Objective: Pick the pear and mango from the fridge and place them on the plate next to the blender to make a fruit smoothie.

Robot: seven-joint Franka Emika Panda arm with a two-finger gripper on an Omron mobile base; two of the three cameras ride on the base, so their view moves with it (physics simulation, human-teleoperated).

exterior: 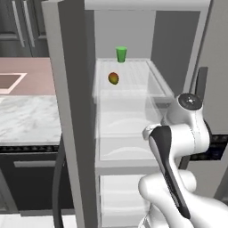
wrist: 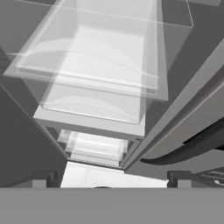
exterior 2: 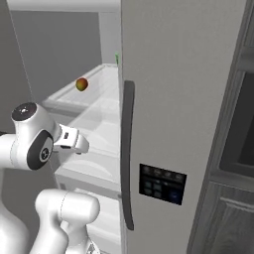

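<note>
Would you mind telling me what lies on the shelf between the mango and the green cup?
Nothing: in the left base view the glass shelf is bare between the mango in front and the green cup behind.

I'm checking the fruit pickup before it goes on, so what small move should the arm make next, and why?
Probably raise the open gripper and reach toward the mango. The mango lies on the upper glass shelf of the open fridge, in front of a green cup, while the hand looks down at the lower clear drawers, holding nothing.
</note>
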